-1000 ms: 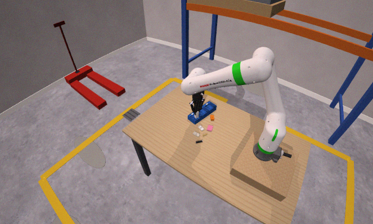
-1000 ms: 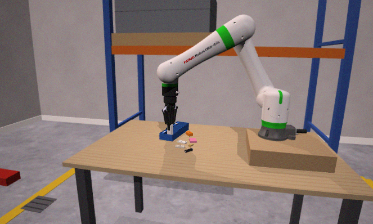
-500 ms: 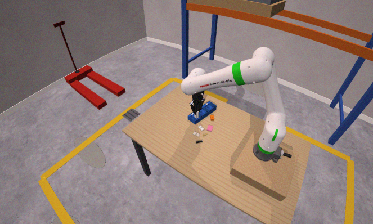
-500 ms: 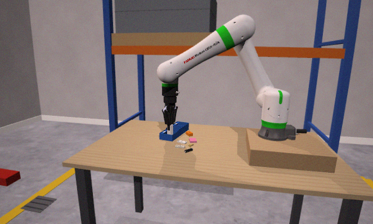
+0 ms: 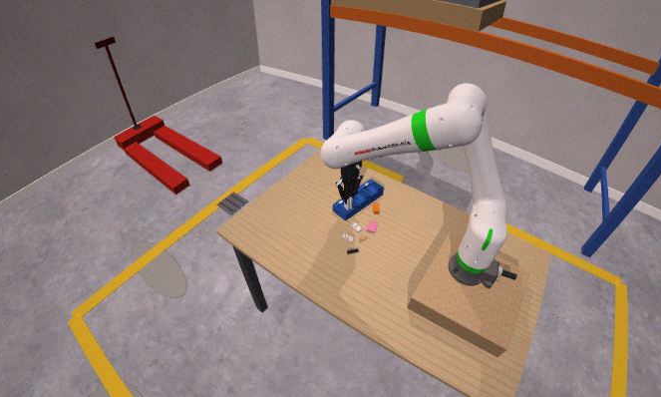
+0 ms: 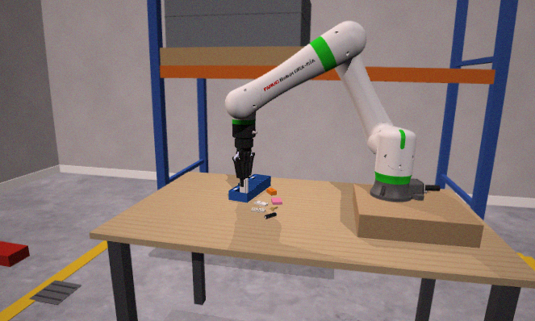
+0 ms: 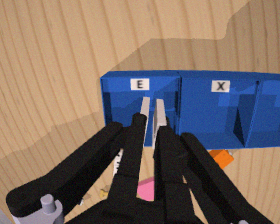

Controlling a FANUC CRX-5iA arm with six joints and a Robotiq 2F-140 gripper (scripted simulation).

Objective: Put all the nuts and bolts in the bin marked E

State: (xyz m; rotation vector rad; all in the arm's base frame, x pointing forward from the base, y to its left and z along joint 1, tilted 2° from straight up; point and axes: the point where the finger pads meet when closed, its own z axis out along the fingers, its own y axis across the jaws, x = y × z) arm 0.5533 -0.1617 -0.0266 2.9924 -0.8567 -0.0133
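My gripper (image 5: 348,203) (image 6: 244,188) (image 7: 151,108) points down with its tips low in compartment E of the blue bin row (image 5: 371,193) (image 6: 240,196) (image 7: 211,120). Its fingers are nearly together, with a narrow gap. I see nothing between them, though the lowest ends are partly hidden. In the wrist view the tips are in the right half of E, near the wall to X. No nut or bolt shows in the visible part of E; the fingers hide the rest. A small brass-coloured piece (image 5: 363,238) (image 6: 273,208) lies on the table, too small to identify.
Near the bins lie an orange piece (image 5: 376,207) (image 6: 271,191) (image 7: 221,158), a pink block (image 5: 372,226) (image 6: 277,201) (image 7: 147,190), two white dotted pieces and a black rod (image 5: 352,251) (image 6: 270,215). Compartment X adjoins E, and M lies beyond X.
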